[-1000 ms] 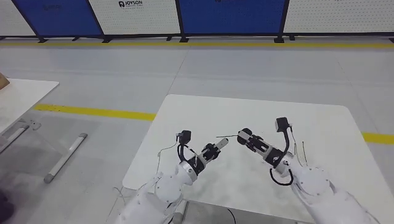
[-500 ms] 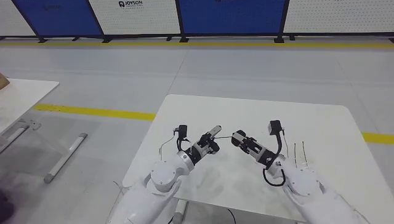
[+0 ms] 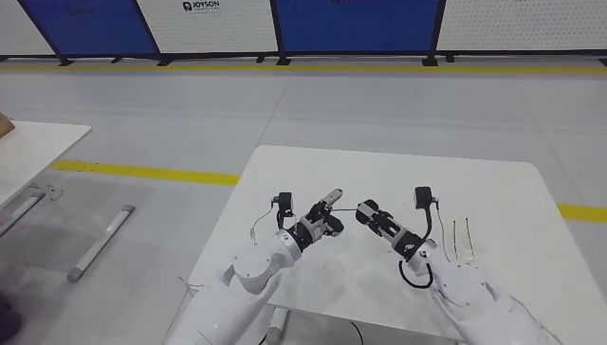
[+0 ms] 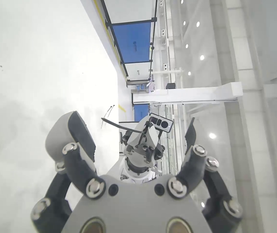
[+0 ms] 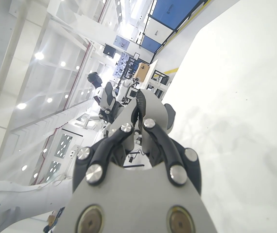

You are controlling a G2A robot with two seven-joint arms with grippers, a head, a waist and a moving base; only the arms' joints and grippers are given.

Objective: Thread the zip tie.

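A thin black zip tie (image 3: 348,211) hangs above the white table (image 3: 379,170), with my right gripper (image 3: 364,211) shut on one end. Its free end points at my left gripper (image 3: 332,208), which is open right in front of it. In the left wrist view the strap (image 4: 119,125) sticks out from the right gripper (image 4: 143,128) and lies in the gap of the open left gripper (image 4: 136,132), apart from both pads. In the right wrist view the right gripper (image 5: 138,99) is pressed together, and the left gripper's fingers (image 5: 108,95) stand just beyond it.
Two spare zip ties (image 3: 461,234) lie on the table to the right of the right arm, also seen as thin dark lines (image 4: 111,109) near the table's edge. A second white table (image 3: 38,146) stands off to the far left.
Both grippers have come closer together over the table. The left one rose and moved toward the zip tie's free end; the right one shifted slightly left with the tie held.
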